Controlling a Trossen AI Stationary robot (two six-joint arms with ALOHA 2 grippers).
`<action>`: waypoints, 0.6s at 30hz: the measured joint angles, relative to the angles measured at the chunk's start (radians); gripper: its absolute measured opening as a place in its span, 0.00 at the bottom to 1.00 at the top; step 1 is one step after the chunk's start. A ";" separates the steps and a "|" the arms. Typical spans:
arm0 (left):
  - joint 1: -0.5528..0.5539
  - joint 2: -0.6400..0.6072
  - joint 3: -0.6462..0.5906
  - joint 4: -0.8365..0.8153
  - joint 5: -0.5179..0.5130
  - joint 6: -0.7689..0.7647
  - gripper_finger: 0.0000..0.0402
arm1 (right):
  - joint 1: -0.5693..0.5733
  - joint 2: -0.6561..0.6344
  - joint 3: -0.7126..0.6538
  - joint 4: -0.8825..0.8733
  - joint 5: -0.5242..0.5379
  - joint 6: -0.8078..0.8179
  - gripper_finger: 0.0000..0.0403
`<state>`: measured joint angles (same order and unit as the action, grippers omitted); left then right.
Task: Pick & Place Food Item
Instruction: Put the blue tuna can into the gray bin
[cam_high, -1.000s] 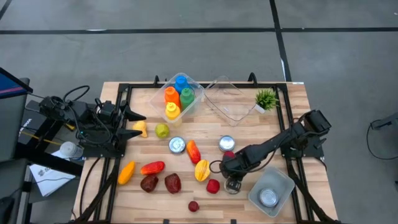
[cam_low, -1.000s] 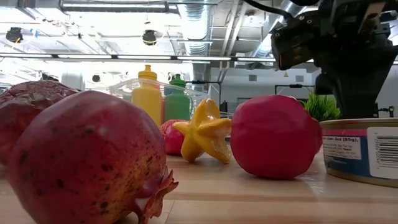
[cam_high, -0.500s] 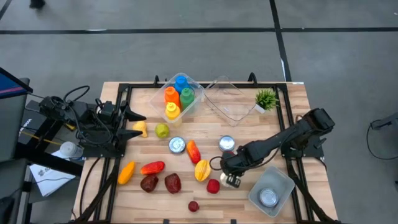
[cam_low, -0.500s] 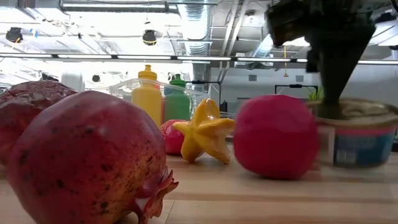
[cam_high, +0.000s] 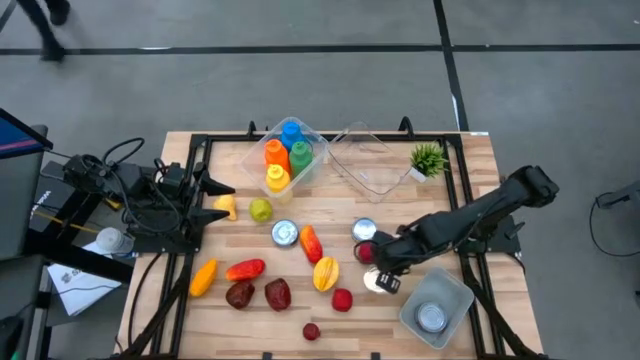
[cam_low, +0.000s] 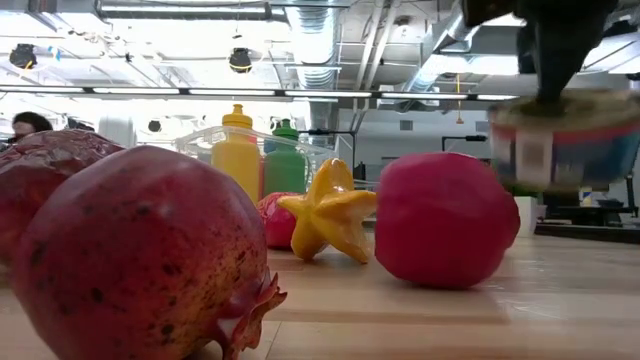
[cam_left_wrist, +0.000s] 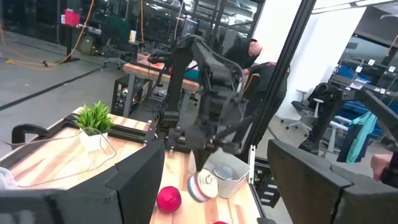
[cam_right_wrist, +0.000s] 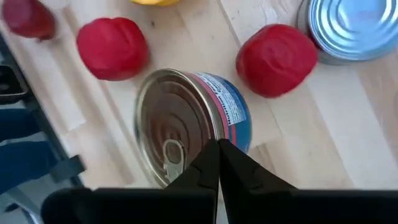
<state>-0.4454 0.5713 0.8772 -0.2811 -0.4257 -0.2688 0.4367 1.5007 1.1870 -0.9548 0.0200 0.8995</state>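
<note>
Wooden table (cam_high: 480, 170), far side: clear bin (cam_high: 285, 160) with four upright bottles, blue, orange, green, yellow; beside it to the right, an open clear tray (cam_high: 365, 165), nothing inside. Near right corner: grey tub (cam_high: 452, 292) with one silver can (cam_high: 432, 318) in it. Just left of tub: right gripper (cam_right_wrist: 214, 163), fingers pinched together on rim of blue-labelled can (cam_right_wrist: 193, 124), lifted off the wood. Left gripper (cam_high: 222, 190) at left edge, fingers apart, empty.

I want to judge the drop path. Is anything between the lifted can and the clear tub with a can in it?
Nothing visible. The right pincer holds the blue-labelled can off the table, beside the clear tub. The red fruits lie on the can's other side.
</note>
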 joint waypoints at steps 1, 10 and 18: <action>0.000 0.000 0.000 -0.001 0.000 -0.002 0.68 | 0.010 -0.018 0.000 -0.013 0.000 0.013 0.00; 0.000 0.000 0.000 -0.019 0.001 -0.002 0.68 | 0.129 -0.209 0.001 -0.195 -0.005 0.207 0.00; 0.000 0.000 0.000 -0.020 0.001 -0.002 0.68 | 0.283 -0.235 0.002 -0.444 -0.027 0.399 0.00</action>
<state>-0.4456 0.5715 0.8772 -0.3008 -0.4252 -0.2707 0.7198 1.2656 1.1885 -1.3989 -0.0074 1.2985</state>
